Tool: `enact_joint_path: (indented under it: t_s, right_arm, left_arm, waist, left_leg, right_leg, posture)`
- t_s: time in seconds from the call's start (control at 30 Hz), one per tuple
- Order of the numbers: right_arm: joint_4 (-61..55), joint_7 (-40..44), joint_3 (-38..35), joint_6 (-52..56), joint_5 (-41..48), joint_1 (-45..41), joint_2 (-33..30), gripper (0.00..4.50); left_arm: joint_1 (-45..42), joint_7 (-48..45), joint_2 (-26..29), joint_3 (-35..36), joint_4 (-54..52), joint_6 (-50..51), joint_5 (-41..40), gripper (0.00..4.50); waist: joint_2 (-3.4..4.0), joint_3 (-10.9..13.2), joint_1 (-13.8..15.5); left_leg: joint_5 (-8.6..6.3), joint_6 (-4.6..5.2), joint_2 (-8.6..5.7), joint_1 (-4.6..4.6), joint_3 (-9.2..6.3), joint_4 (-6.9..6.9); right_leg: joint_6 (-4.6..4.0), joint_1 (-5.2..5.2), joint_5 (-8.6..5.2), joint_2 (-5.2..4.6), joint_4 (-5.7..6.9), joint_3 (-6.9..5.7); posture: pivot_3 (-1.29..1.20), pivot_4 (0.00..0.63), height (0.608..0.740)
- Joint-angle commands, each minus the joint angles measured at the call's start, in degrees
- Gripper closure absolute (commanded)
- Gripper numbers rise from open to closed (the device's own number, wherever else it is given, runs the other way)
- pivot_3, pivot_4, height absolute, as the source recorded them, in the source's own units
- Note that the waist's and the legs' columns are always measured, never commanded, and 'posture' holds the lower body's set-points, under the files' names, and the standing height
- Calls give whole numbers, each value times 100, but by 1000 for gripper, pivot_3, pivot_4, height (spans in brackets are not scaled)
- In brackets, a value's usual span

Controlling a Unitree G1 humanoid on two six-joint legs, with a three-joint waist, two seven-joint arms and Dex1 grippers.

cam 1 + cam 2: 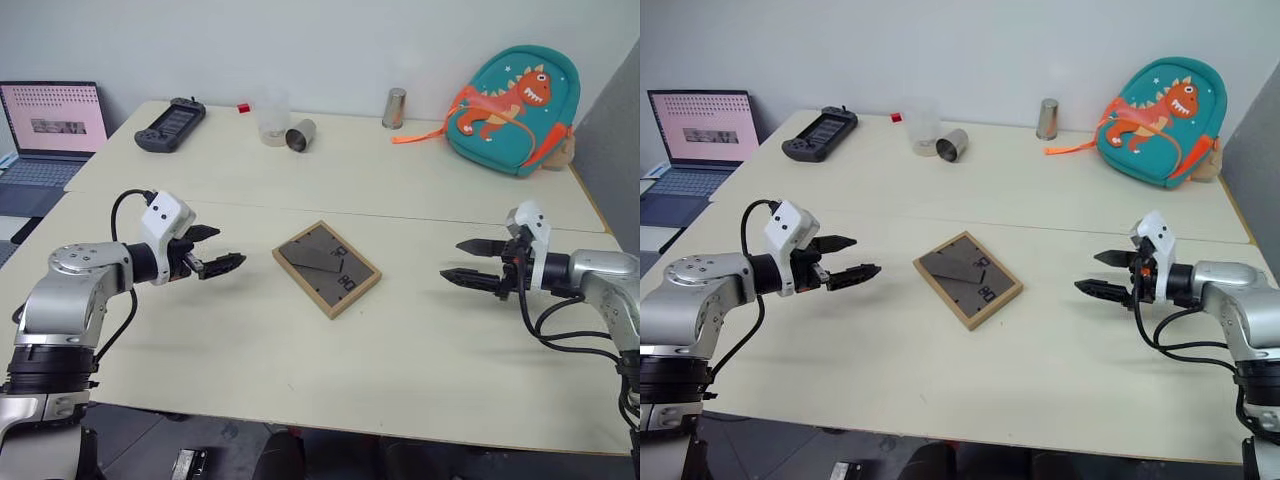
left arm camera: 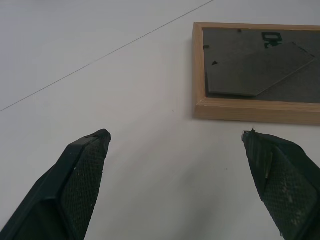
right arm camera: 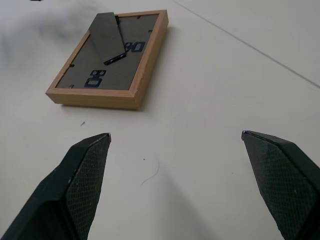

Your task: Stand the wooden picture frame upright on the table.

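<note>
At the middle of the worktop: the wooden picture frame [image 1: 327, 268] lies flat, face down, its dark back panel up, turned at a slant to the worktop's edges
Frame back: the fold-out stand [image 1: 312, 257] is a dark flap on the panel, its free end slightly raised; small black clips show near the frame's inner border
Worktop [image 1: 300, 370]: pale cream, matte, with a thin seam line running across it behind the frame
Left claw [image 1: 214, 249]: released, both black fingers spread wide, holding nothing; it hovers above the worktop to the frame's left, well apart from it, pointing toward it
Right claw [image 1: 468, 262]: released, fingers spread wide, holding nothing; it hovers to the frame's right, well apart, pointing toward it
Frame and claws: the frame sits between the two claws, touched by neither
Far side of the worktop: a black handheld device [image 1: 171, 124], a small red object [image 1: 243, 107], a clear cup [image 1: 272, 118] with a metal can [image 1: 300, 136] lying on its side just beside it, and an upright metal cylinder [image 1: 394, 108]
Far right corner: a teal backpack [image 1: 512, 108] with an orange dinosaur
Far left: an open laptop [image 1: 50, 130], screen lit
</note>
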Motion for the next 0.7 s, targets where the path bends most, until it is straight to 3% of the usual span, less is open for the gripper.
enact_joint_path:
  t_s: [0.03,0.4,0.47,0.57,0.7]
  right_arm:
    - [71,136,34,-261,-110,-201,-30,46]
    - [651,-258,396,-1159,-823,-485,485,46]
    - [886,-306,498,-1304,-963,-656,668,0]
    - [1193,-276,664,-1528,-1154,-817,860,483]
    - [1707,-494,859,-1881,-1528,-1032,1201,1506]
  left_arm:
    - [-79,109,55,98,-190,2,8,0]
    - [-119,411,-166,106,90,-213,95,0]
    - [-181,536,-278,69,206,-317,157,356]
    - [-252,552,-414,-8,326,-493,235,899]
    - [-323,544,-580,-231,551,-767,437,1873]
  waist:
    - [0,0,2]
    - [0,0,-3]
    - [0,0,-4]
    - [0,0,-8]
    - [0,0,-5]
  left_leg:
    - [0,0,1,0,0,0]
    - [1,0,1,3,1,3]
    - [2,1,1,2,1,5]
    - [2,1,1,3,1,5]
    - [2,2,1,2,1,3]
  right_leg:
    - [0,0,0,0,0,0]
    - [0,-1,0,0,6,0]
    - [0,-1,0,0,8,0]
    - [-1,-3,1,0,11,0]
    - [-1,-3,1,0,10,-1]
  posture:
    - [0,150,740]
    - [0,150,740]
    - [0,150,740]
    - [0,150,740]
    - [0,150,740]
